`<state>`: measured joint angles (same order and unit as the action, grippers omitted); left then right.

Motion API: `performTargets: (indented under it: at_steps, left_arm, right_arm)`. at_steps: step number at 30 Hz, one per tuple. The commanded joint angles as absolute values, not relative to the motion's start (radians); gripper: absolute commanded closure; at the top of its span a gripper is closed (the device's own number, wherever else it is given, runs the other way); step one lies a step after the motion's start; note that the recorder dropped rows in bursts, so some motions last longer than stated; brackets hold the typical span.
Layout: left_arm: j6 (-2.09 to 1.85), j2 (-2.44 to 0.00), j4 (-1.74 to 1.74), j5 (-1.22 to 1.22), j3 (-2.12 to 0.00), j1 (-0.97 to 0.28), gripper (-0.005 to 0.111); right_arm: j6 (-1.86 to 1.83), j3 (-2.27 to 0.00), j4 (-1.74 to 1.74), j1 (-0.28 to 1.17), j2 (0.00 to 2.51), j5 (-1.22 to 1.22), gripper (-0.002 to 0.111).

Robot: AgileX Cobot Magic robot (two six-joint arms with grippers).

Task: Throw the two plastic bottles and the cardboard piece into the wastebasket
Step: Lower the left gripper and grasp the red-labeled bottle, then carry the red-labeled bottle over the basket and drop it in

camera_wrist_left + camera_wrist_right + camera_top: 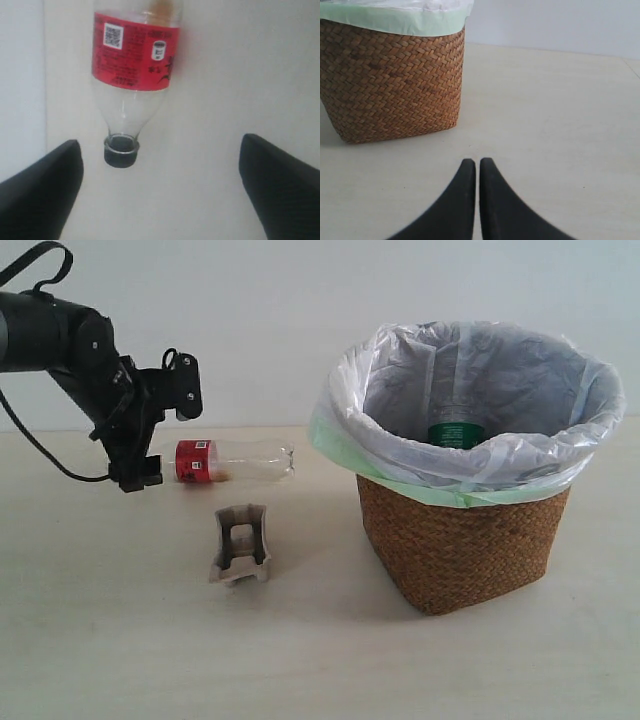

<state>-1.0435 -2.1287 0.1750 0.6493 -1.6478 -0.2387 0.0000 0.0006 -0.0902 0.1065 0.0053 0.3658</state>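
Left hand (160,142) spread wide, holding nothing, at the cap end of the red-label bottle (235,461), which lies on its side on the tabletop (120,640); its black cap (120,152) points toward the fingers. Cardboard piece (241,543) sits on the tabletop just beside the bottle. Green-label bottle (456,432) is inside the wastebasket (460,540). Right hand (477,162) pressed closed, empty, near the basket's wicker wall.
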Motion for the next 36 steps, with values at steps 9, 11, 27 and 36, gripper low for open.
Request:
performTargets:
  at_steps: [9,11,27,36]
  left_arm:
    - [-1.273,-2.301,0.022,0.335,-1.646,-0.187,0.029]
    - [-1.273,-2.317,0.022,0.283,-1.646,-0.183,0.029]
    - [-1.261,-2.364,0.022,0.232,-1.655,-0.161,0.103]
    - [-0.872,-2.066,0.028,0.458,-1.655,-0.161,0.103]
  right_arm:
    - [0.0,0.0,-0.093,0.101,0.0,0.357,0.108]
    - [0.0,0.0,-0.093,0.101,0.0,0.357,0.108]
    - [0.0,0.0,-0.093,0.101,0.0,0.357,0.108]
    - [0.0,0.0,-0.093,0.101,0.0,0.357,0.108]
